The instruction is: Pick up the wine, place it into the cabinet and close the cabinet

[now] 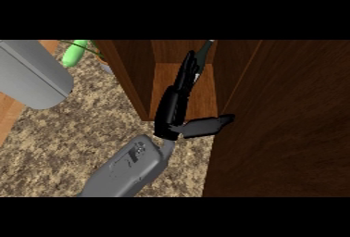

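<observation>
My left hand point(169, 113) reaches into the open wooden cabinet point(179, 88). Its fingers point(187, 69) lie straight along the cabinet's floor and its thumb point(205, 125) sticks out to the right, towards the door. Just past the fingertips, at the top edge of the view, a slim dark green tip of the wine bottle point(209, 44) shows inside the cabinet. The rest of the bottle is hidden. I cannot tell if the fingertips touch it. No fingers curl round it. My right hand does not show.
The cabinet's dark brown door point(287, 129) stands open and fills the right side. A speckled counter point(61, 139) spreads to the left. A large grey rounded shape point(31, 74) sits at the upper left, with a light green object point(75, 53) beside it.
</observation>
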`<state>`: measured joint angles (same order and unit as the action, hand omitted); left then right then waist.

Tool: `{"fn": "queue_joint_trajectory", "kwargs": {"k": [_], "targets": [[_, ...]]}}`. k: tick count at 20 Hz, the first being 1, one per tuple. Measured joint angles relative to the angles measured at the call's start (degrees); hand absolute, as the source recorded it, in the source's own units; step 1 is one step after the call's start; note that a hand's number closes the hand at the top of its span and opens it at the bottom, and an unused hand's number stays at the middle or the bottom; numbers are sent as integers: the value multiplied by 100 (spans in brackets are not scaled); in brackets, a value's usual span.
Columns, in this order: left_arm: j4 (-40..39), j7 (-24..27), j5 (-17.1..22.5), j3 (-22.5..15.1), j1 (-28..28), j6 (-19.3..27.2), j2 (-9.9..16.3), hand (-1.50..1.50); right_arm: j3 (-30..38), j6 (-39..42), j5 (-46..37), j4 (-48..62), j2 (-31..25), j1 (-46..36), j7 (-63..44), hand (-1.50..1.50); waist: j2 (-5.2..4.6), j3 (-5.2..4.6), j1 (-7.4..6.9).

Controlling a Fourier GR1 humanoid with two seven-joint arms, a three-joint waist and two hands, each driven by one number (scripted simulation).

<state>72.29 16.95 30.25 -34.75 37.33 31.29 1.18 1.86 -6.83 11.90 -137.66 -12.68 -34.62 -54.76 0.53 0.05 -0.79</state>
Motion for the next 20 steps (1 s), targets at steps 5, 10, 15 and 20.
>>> {"fn": "queue_joint_trajectory", "kwargs": {"k": [5, 10, 15, 20], "targets": [[1132, -126, -174, -562, -802, 783, -27, -150, -24, -55, -55, 23, -68, -183, -51, -150, -16, 0, 17], [2106, -41, -345, -1051, -1676, 1109, -7, 150, -57, -108, -101, 26, -79, -231, -56, -150, -24, -5, 38], [3092, -150, -486, -1433, -2482, 958, 483, 150, -128, -174, -174, 10, -118, -299, -139, -150, -27, -8, 45], [3844, 48, -354, -1426, -3225, 367, 1202, 150, -347, -107, -170, -44, -43, -37, -93, 150, -34, -6, 46]]}}
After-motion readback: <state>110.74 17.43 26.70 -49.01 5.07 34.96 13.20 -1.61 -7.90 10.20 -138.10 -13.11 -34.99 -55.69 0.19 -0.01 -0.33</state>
